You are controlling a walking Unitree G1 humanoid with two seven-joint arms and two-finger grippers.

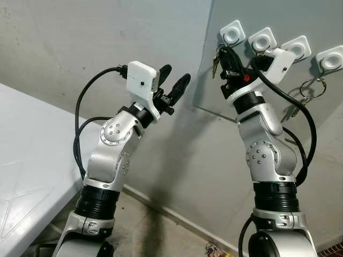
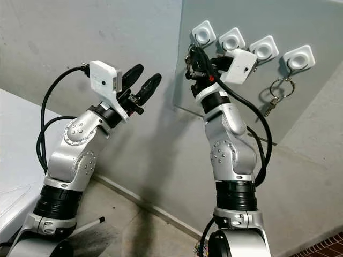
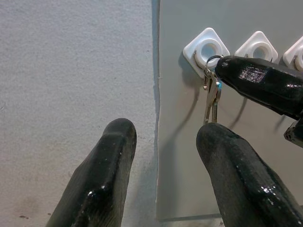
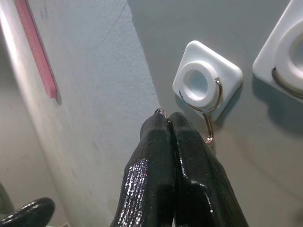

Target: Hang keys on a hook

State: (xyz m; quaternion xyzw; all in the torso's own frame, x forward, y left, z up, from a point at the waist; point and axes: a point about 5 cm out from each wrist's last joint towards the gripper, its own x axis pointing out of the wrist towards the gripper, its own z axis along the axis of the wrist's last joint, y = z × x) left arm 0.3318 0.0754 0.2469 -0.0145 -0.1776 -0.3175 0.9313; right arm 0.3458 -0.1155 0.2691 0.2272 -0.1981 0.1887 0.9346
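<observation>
Keys: a small bunch of keys (image 3: 211, 97) on a metal ring hung down from the tip of the right gripper, just beside the first hook.
Right gripper: the right gripper (image 1: 225, 52) was raised up to the grey board. Its jaws were squeezed together on the key ring, and a bit of the ring peeked out at the tips in the right wrist view.
First hook: the first hook (image 4: 207, 86) was a white square with a round middle and a thin metal hook curling down. It sat at the left end of the row, close to the board's edge. The ring was very near it, but I could not tell if it was over the wire.
Other hooks: three more white hooks (image 1: 262, 39) ran along the board to the right.
Other key ring: another key ring (image 2: 281, 88) hung from the last hook.
Grey board: the grey board (image 2: 316, 21) leaned flat on the wall.
Left gripper: the left gripper (image 1: 172, 80) was held up beside the board's left edge. Its jaws were wide apart and held nothing.
Bench: a white bench (image 1: 27, 155) stood at the robot's left.
</observation>
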